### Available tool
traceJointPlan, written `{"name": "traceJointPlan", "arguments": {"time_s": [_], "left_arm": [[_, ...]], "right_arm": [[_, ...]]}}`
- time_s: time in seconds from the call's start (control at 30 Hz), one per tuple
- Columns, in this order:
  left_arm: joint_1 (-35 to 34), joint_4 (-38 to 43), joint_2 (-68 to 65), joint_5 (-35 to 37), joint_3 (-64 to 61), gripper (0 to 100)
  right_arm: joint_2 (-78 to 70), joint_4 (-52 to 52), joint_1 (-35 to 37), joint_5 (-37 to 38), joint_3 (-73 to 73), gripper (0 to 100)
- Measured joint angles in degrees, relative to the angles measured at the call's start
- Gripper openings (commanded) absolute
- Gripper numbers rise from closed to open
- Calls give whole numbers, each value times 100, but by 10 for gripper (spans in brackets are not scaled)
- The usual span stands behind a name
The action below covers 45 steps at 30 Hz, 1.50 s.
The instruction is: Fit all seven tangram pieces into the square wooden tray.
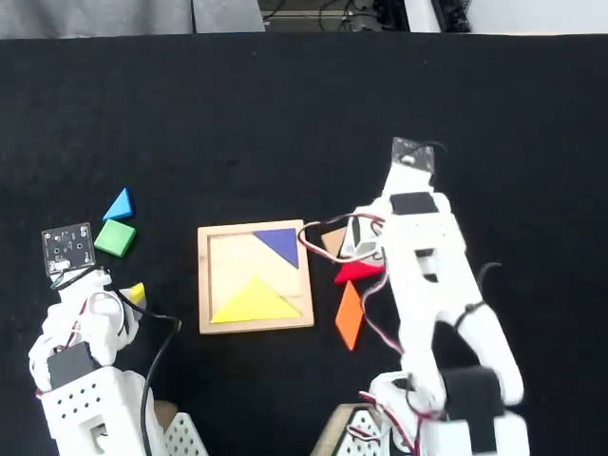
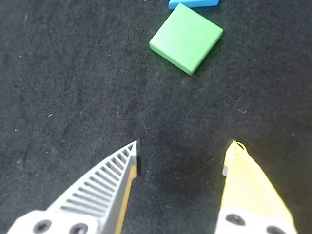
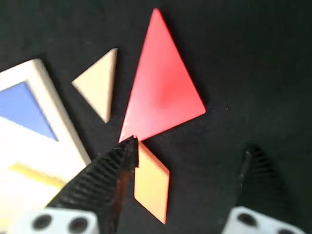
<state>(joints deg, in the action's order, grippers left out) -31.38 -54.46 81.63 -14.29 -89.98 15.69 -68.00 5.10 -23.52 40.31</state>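
The square wooden tray point(image 1: 204, 280) lies mid-table with a dark blue triangle point(image 1: 278, 244) and a big yellow triangle point(image 1: 254, 301) in it. Just right of it are a tan triangle point(image 1: 332, 239), a red triangle point(image 1: 353, 274) and an orange parallelogram point(image 1: 350, 315). My right gripper point(image 1: 364, 255) hovers open over them. In the right wrist view the right gripper point(image 3: 187, 152) has the red triangle point(image 3: 163, 92) just beyond its tips, and the orange piece point(image 3: 151, 183) lies by one finger. The left gripper point(image 2: 183, 156) stands open on bare cloth, short of the green square point(image 2: 186, 37).
A light blue triangle point(image 1: 120, 204) lies beside the green square point(image 1: 115, 237) at the table's left. The tan triangle point(image 3: 100, 87) lies close to the tray's rim point(image 3: 53, 112). Black cloth covers the table, with free room at the back and far right.
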Motion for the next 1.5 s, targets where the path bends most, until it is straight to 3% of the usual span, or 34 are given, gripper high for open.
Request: {"name": "traceJointPlan", "arguments": {"time_s": [0.4, 1.27, 1.5], "left_arm": [[0, 0, 0, 0, 0, 281], [0, 0, 0, 0, 0, 281], [0, 0, 0, 0, 0, 281]], "right_arm": [[-1802, 325, -62, -1213, -1081, 349], [-2813, 985, 185, -1248, -1389, 347], [-2875, 870, 185, -914, -1512, 349]]}}
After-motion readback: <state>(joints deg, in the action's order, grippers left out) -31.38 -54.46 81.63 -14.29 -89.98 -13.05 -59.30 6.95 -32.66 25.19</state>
